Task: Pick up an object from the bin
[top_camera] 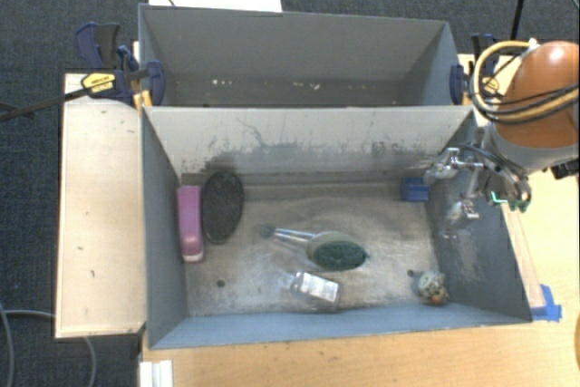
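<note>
Bin [165, 222], left: block [189, 222], oval pad [222, 205] just right of it.
Middle: scoop [328, 250], packet [314, 286] in front.
Right: small box [415, 189] behind, ball [432, 288] in front.

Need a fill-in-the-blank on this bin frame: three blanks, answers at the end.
In the bin, the pink block lies along the view's ____ wall. The oval brush beside it is coloured ____. The gripper hangs by the right wall; the small thing nearest it, at the back, is coloured ____.
Missing words: left; black; blue.
</note>
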Action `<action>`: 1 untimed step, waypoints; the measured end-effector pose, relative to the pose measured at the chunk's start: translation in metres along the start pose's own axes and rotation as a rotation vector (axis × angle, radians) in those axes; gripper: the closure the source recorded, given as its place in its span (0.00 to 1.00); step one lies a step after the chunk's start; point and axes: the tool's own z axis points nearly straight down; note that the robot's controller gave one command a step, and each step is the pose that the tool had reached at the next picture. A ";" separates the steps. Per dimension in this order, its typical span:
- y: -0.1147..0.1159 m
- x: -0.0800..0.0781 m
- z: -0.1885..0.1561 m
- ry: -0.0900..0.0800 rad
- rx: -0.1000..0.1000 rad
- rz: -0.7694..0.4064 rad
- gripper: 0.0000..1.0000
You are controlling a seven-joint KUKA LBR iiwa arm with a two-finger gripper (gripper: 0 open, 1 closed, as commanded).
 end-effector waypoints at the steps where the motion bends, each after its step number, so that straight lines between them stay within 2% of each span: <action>1: 0.007 -0.014 0.044 -0.028 0.006 0.010 0.00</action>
